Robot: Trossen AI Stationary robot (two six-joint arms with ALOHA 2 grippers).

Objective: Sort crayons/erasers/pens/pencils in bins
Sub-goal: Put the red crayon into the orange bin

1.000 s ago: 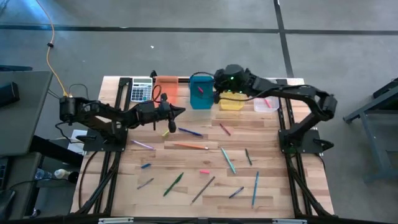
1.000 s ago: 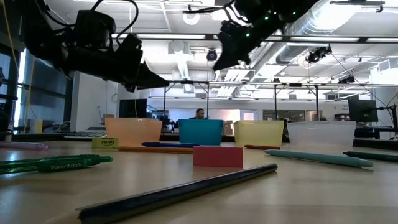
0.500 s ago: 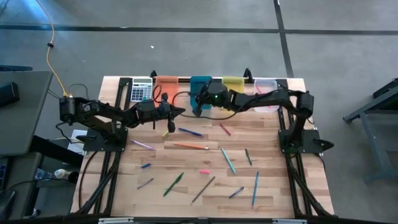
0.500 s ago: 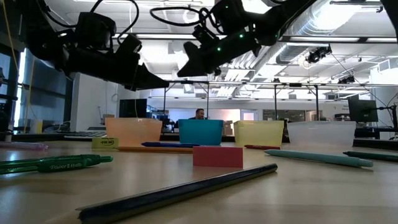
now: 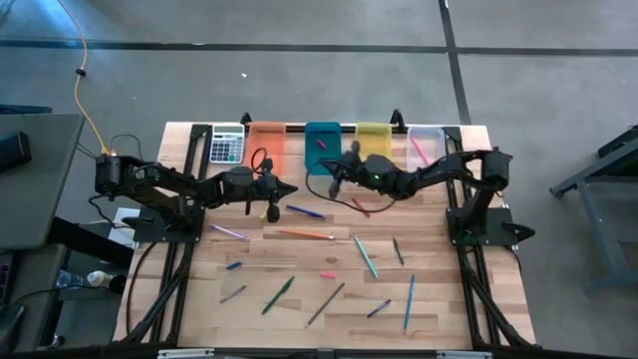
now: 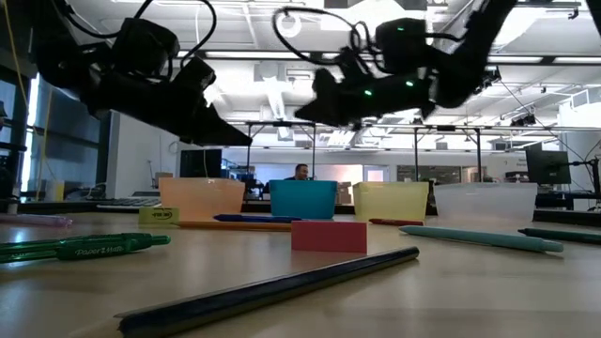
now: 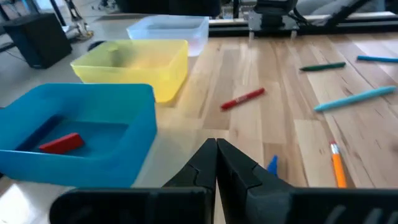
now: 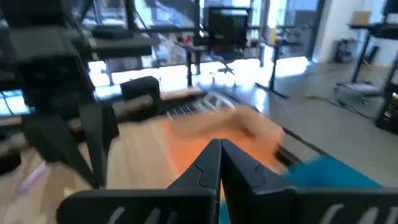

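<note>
In the high view's upper middle, the left gripper (image 5: 289,187) and right gripper (image 5: 333,182) hover over the table (image 5: 439,299), tips facing, fingers pressed together, empty. Bins (image 5: 322,145) line the top edge; pens (image 5: 277,295), pencils (image 5: 325,304) and an eraser (image 5: 327,274) lie scattered below.

Grey calculator (image 5: 227,146) at far left corner of wooden desk (image 5: 299,309); yellow cable (image 5: 85,95) on floor, left.

Bins (image 5: 322,147) behind scattered pens (image 5: 367,258)
</note>
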